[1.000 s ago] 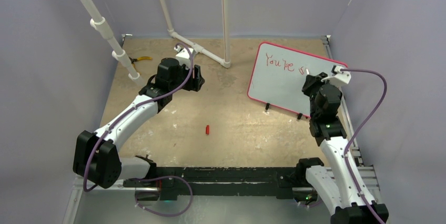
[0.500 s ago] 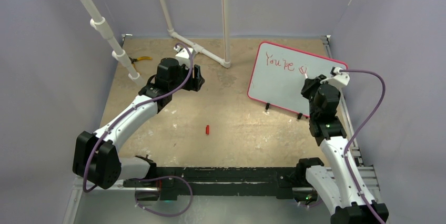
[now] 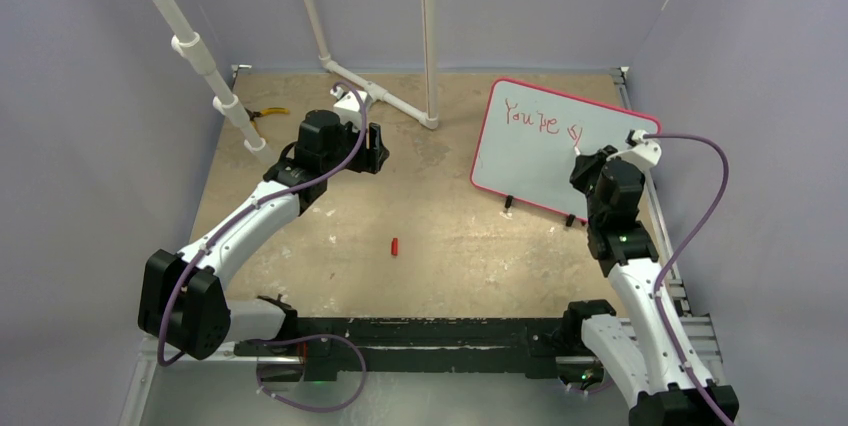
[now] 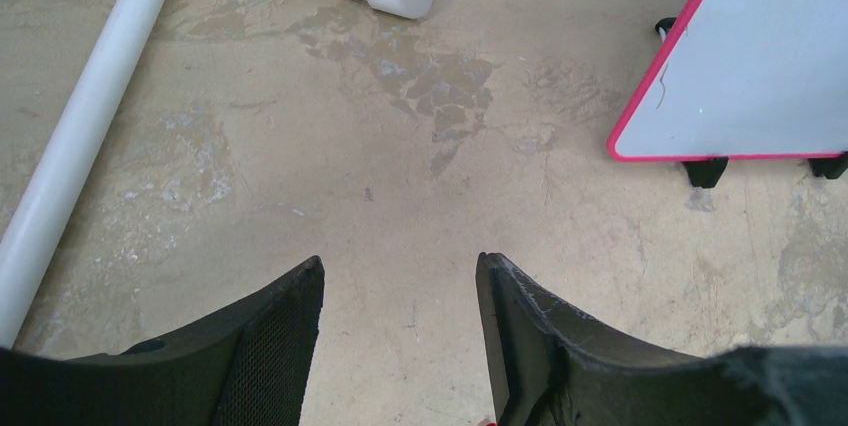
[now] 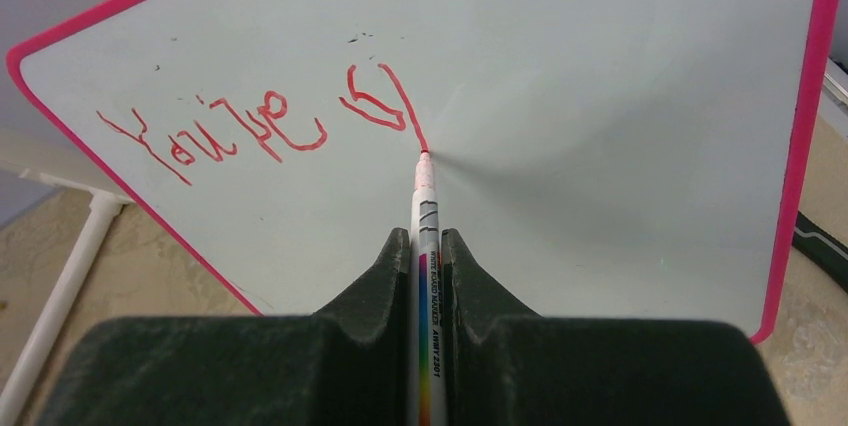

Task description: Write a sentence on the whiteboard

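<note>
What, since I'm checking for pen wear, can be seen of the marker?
The marker is a slim white barrel with black print and a rainbow strip, uncapped, its tip stained pinkish red. The black fingers of the right gripper are shut on its barrel. It points away from the wrist, its tip touching the whiteboard at the end of the rightmost red stroke.
</note>
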